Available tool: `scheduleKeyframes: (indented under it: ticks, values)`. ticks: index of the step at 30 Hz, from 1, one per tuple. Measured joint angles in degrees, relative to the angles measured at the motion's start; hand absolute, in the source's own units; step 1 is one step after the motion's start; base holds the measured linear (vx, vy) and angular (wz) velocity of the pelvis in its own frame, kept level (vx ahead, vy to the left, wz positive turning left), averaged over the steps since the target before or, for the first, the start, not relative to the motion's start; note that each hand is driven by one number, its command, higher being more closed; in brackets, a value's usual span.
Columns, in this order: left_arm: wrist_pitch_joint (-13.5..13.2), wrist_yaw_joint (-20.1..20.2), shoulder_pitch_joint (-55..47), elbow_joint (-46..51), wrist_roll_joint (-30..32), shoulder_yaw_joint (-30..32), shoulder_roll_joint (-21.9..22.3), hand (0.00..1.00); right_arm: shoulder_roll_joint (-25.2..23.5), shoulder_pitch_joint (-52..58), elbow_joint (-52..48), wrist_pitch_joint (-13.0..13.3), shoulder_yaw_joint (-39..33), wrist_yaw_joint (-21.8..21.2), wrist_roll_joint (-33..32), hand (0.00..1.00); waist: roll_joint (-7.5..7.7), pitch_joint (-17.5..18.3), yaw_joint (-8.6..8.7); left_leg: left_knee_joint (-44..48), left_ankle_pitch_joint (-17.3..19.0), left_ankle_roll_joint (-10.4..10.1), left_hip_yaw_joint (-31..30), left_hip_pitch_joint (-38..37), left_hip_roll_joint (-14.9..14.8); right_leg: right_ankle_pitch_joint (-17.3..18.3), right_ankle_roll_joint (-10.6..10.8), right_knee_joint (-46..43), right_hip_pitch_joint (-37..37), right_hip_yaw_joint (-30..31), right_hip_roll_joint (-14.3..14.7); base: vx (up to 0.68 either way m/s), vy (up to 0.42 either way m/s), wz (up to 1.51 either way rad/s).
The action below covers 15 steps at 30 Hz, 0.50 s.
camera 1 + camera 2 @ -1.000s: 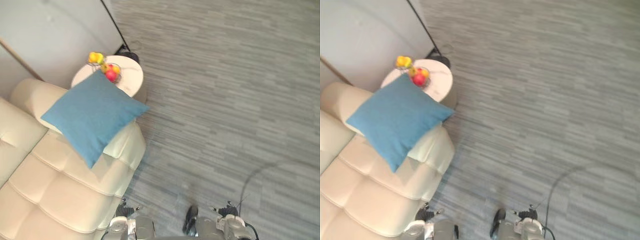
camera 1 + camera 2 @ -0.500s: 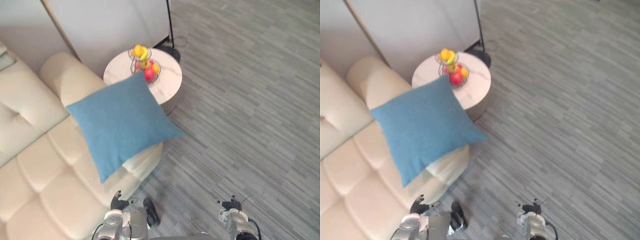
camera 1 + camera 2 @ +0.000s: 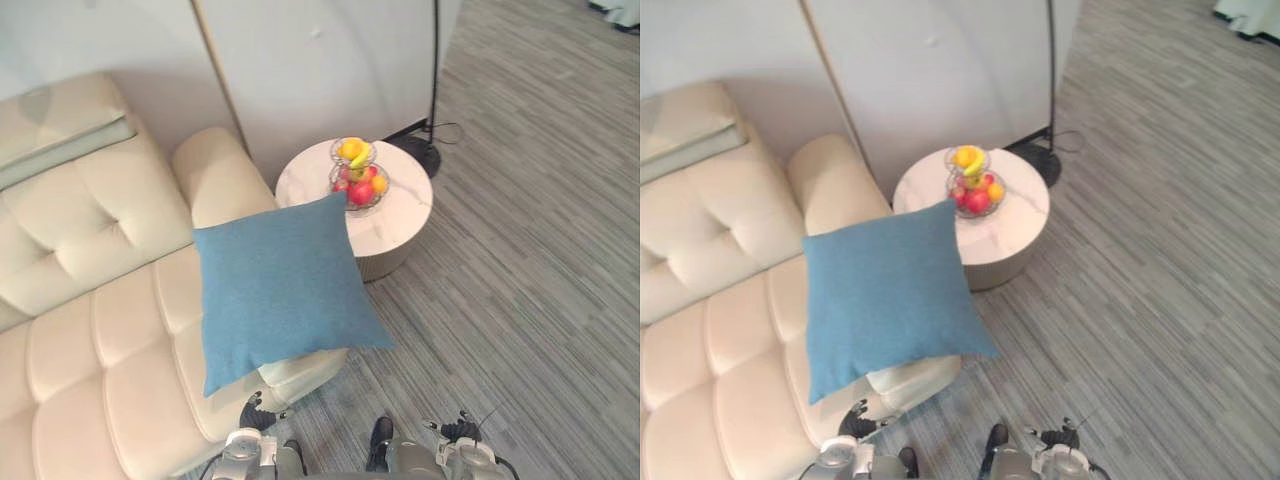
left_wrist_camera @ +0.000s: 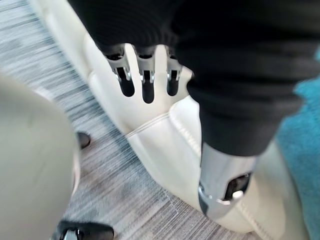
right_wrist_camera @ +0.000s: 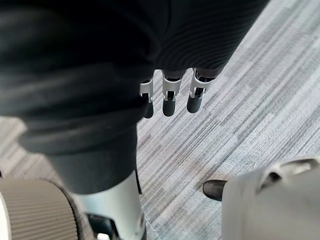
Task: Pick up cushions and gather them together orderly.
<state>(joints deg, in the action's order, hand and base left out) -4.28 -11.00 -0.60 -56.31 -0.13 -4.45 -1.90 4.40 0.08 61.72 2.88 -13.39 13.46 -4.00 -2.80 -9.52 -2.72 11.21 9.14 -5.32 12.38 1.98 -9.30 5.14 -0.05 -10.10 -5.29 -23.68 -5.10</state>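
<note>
A blue cushion [image 3: 280,285] is shown tilted over the end of the cream sofa [image 3: 90,330], untouched (likely the next pickup), while the left hand [image 4: 146,70] and right hand [image 5: 169,94] are hung low, fingers relaxed and empty.

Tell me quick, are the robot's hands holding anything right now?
Left hand: open, holding nothing, beside the sofa.
Right hand: open, holding nothing, above the floor.
</note>
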Motion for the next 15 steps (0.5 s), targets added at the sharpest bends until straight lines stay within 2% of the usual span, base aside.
scheduleKeyframes:
  ticks: [1,3,6,9,15]
  values:
    - [0.0,0.0,0.0,0.1,0.0,0.0,0.0,0.00,-0.2,0.0,0.2,0.0,0.0,0.0,-0.1,0.00,0.18,0.0,-0.03,0.0,-0.3,0.0,0.4,0.0,-0.1,0.0,0.0,0.4,0.5,-0.8,0.0,0.08,-0.094,0.98]
    - [-0.1,0.0,0.2,0.3,0.0,-1.3,-0.4,0.00,-0.8,0.0,0.1,0.0,-1.2,0.1,-0.7,0.00,1.16,0.2,0.03,-1.0,-2.4,0.4,4.9,0.3,0.0,0.1,-0.1,1.9,2.4,-5.1,-1.1,0.06,-0.027,0.84]
    - [-0.1,0.0,0.3,0.5,0.0,-2.3,-0.7,0.00,-1.3,-0.1,0.0,0.1,-2.1,0.1,-0.7,0.00,1.56,0.5,0.03,-1.4,-3.9,0.9,7.1,0.9,0.9,0.0,0.0,3.0,4.1,-8.5,-2.1,0.02,0.030,0.68]
    - [-0.1,0.0,0.1,0.4,0.0,-2.8,-1.1,0.00,-2.4,-0.2,-0.3,0.2,-2.1,0.1,-0.7,0.00,1.57,0.5,-0.10,-3.3,-4.8,1.0,7.1,0.3,1.7,-0.6,0.8,4.7,5.8,-10.5,-2.1,0.00,0.046,0.40]
    - [-0.1,0.0,-0.1,-0.5,0.0,-3.4,-1.9,0.00,-2.6,-0.6,-0.4,0.6,-0.5,0.2,-0.4,0.00,1.99,1.0,0.02,-10.2,-8.9,1.2,6.4,-3.1,3.7,-2.5,1.3,8.0,8.6,-12.6,-2.1,-0.05,0.035,0.18]
